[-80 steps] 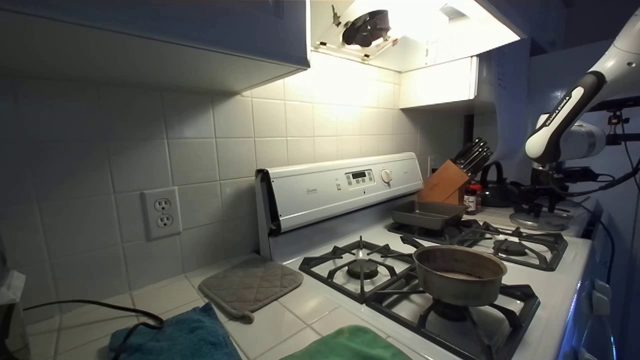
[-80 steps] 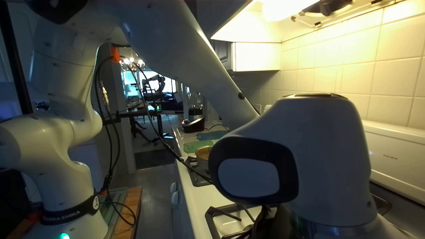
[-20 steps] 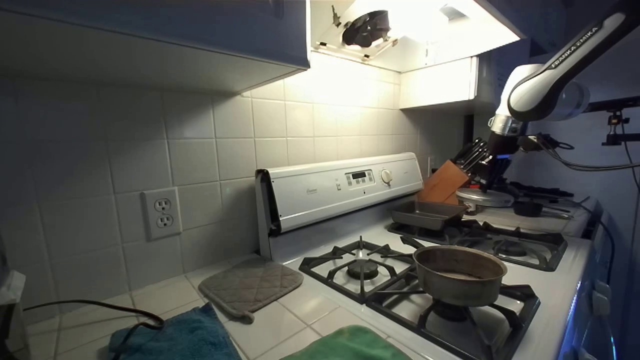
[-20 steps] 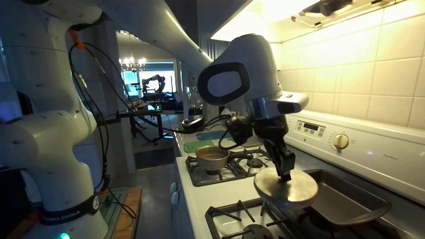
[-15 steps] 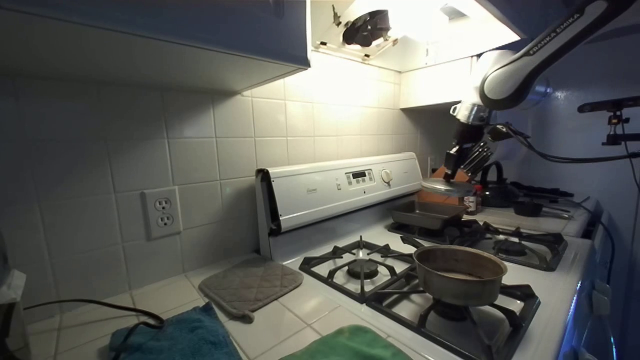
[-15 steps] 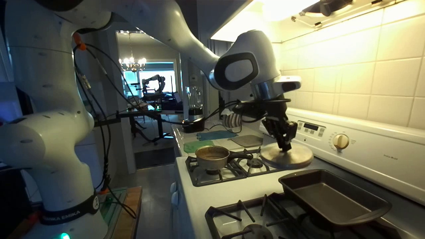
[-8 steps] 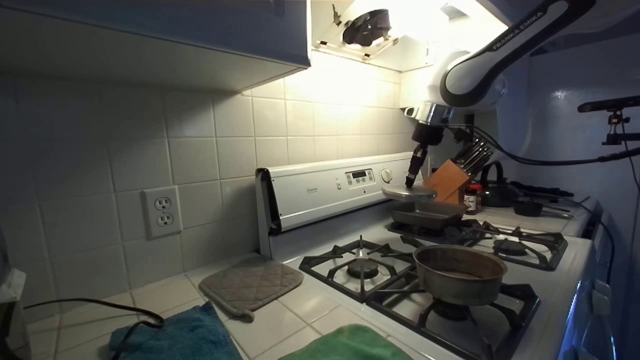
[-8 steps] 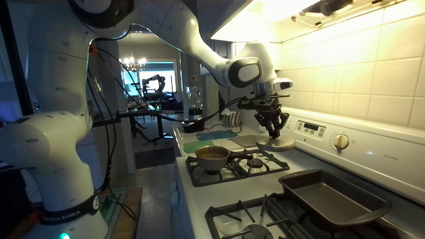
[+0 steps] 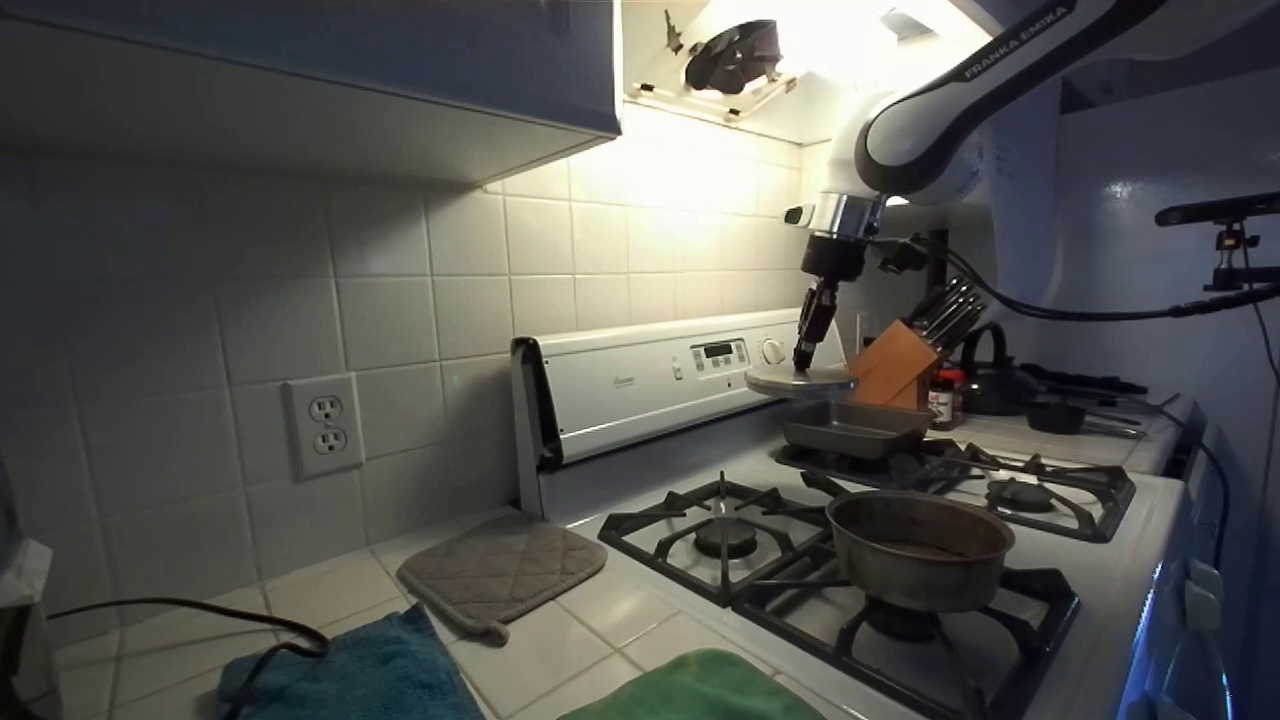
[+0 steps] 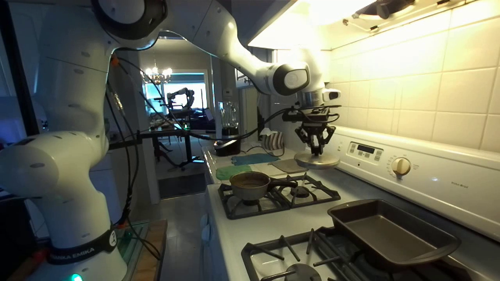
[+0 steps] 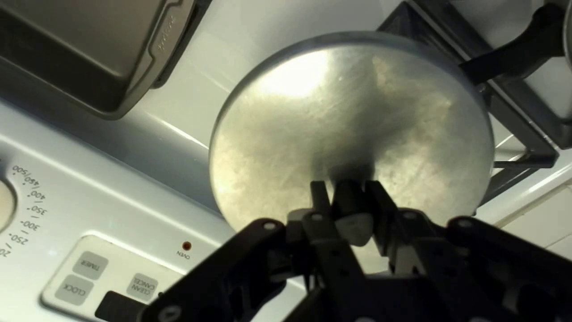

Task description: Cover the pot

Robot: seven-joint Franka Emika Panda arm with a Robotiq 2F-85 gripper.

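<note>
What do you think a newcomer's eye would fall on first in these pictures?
Probably the shiny round lid, large in the middle of the wrist view and held by the gripper above the stove. Next might come the glaring hood light, near the top of both exterior views. After that, perhaps the uncovered pot on the stove, at the lower right in an exterior view.

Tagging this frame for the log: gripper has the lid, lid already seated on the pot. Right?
Not seated: the lid hangs in the air, clear of the uncovered pot, as both exterior views show. The gripper does have it.
</note>
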